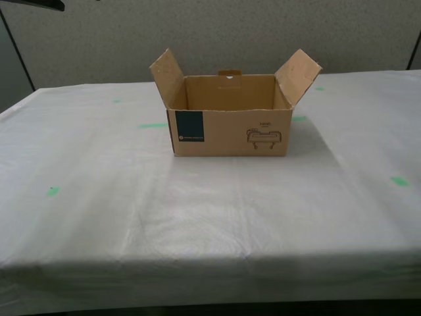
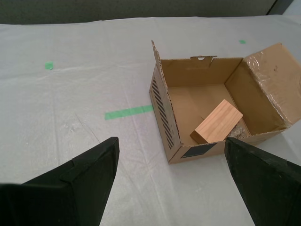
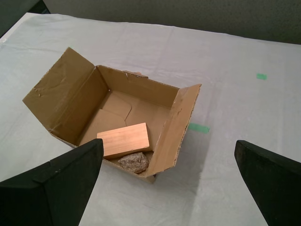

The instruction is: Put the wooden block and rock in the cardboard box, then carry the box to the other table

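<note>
Cardboard box (image 1: 230, 125) rests on the white-clothed table (image 1: 197, 217), wooden block (image 3: 123, 140) and rock (image 3: 133, 161) inside; my first gripper (image 3: 167, 181) and my second gripper (image 2: 171, 176) hover with jaws apart, box beyond them. Delivery looks complete; only withdrawal seems left.

An office or lab test space is suggested — a grey fabric partition wall (image 1: 263, 33) is seen behind the surface (image 1: 210, 217), which is draped in wrinkled white cloth and marked with small green tape pieces (image 1: 153, 126) — like a staged trial area.
</note>
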Motion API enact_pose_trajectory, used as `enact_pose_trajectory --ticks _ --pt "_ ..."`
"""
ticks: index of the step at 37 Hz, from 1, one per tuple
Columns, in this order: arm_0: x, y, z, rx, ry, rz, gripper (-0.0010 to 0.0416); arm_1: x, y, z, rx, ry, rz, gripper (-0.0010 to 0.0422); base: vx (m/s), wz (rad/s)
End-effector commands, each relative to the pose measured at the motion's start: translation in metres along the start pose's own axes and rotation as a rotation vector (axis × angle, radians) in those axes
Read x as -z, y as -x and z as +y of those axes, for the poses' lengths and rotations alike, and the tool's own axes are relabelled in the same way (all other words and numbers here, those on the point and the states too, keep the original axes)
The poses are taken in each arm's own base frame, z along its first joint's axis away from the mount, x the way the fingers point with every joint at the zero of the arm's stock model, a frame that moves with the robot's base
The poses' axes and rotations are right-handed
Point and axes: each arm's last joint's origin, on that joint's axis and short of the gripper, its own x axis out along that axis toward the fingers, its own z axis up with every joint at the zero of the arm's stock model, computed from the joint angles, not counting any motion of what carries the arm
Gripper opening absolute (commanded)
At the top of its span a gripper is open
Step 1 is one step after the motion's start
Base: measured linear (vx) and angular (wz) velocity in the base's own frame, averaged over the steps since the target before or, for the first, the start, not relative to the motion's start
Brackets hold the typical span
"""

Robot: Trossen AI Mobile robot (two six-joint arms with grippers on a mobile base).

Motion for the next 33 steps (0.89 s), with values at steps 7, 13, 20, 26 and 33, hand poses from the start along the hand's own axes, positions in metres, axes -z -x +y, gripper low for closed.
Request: enact_pose_trajectory --ticks 7,13,20,26,33 --pt "-0.0003 0.0001 -0.0003 0.004 0.001 -0.001 0.039 -0.0003 0.0001 0.0 -0.002 -0.001 -0.003 0.0304 0.0 0.0" --pt "-0.0003 0.0001 -0.0003 0.005 0.001 -0.001 0.0389 -0.0003 0.0001 0.0 -0.001 -0.001 -0.003 0.0304 0.0 0.0" --pt "-0.0003 0.0001 -0.0003 0.005 0.001 -0.001 0.039 -0.0003 0.0001 0.0 -0.002 -0.001 -0.003 0.0304 0.0 0.0" --pt "-0.0003 0.0001 -0.0003 0.004 0.001 -0.001 0.0389 -0.0003 0.0001 0.0 -0.002 -0.001 -0.003 0.0305 0.0 0.0" --pt "-0.0003 0.0001 -0.0003 0.004 0.001 -0.001 0.039 -0.0003 0.0001 0.0 -0.002 -0.002 -0.003 0.0304 0.0 0.0"
